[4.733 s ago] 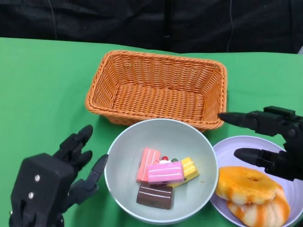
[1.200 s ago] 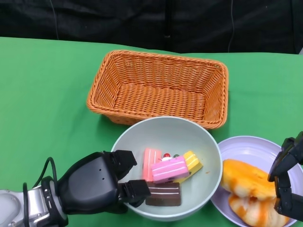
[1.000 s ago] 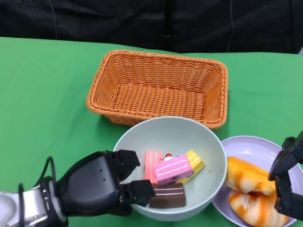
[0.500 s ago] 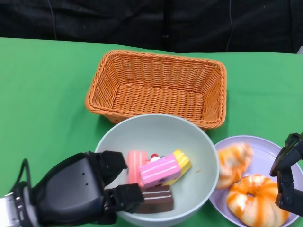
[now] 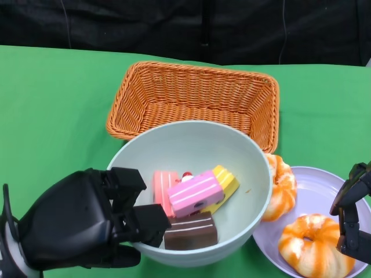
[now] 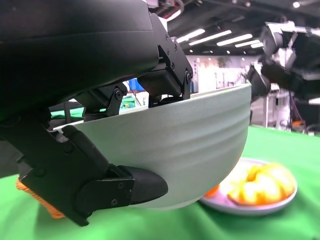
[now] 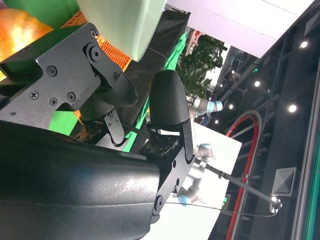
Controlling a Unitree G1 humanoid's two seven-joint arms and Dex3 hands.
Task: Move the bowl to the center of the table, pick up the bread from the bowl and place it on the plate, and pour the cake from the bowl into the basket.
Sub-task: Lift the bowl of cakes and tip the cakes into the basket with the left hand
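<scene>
From the head view, the pale green bowl (image 5: 191, 191) hides the near rim of the wicker basket (image 5: 194, 101) and part of one orange bread piece (image 5: 279, 186); a second bread (image 5: 313, 246) lies on the lilac plate (image 5: 324, 191) right of the bowl. Inside the bowl sit pink, yellow and brown cake slices (image 5: 194, 197). The left hand (image 5: 87, 223) grips the bowl's near-left rim. The right hand (image 5: 352, 211), cut off, hangs over the plate's edge. In the right wrist view its fingers (image 7: 167, 102) curl around nothing. In the left wrist view the bowl (image 6: 170, 145) is raised off the green table (image 6: 280, 220), clamped by the fingers (image 6: 125, 187).
</scene>
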